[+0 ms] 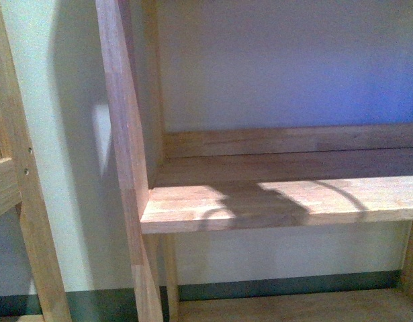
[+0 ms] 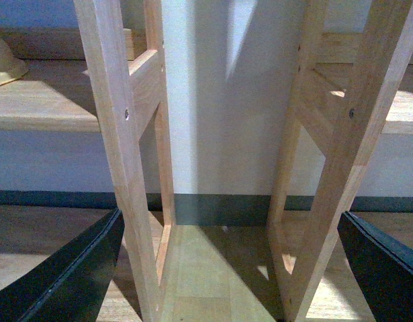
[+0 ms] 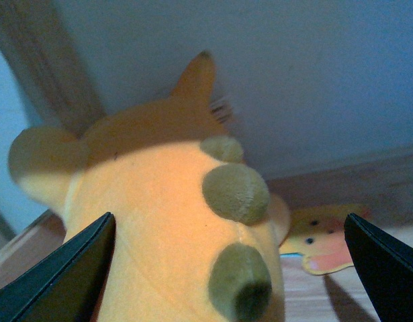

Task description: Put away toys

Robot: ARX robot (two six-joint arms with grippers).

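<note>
- Front view: a wooden shelf (image 1: 280, 201) against a pale wall (image 1: 287, 60), sun and shadow across its board; neither arm is in view here.
- Left gripper (image 2: 233, 268): jaws spread wide with nothing between them, facing two wooden uprights (image 2: 115, 134) and the wall.
- Right gripper (image 3: 233, 268): jaws spread wide on either side of the plush (image 3: 166, 221); whether they touch it cannot be told.
- The plush, orange-yellow with green bumps and a pointed ear, sits close before the right wrist camera on a wooden board (image 3: 367, 295).
- A flat yellow-pink toy face (image 3: 324, 245) lies on the board just behind it.
</note>
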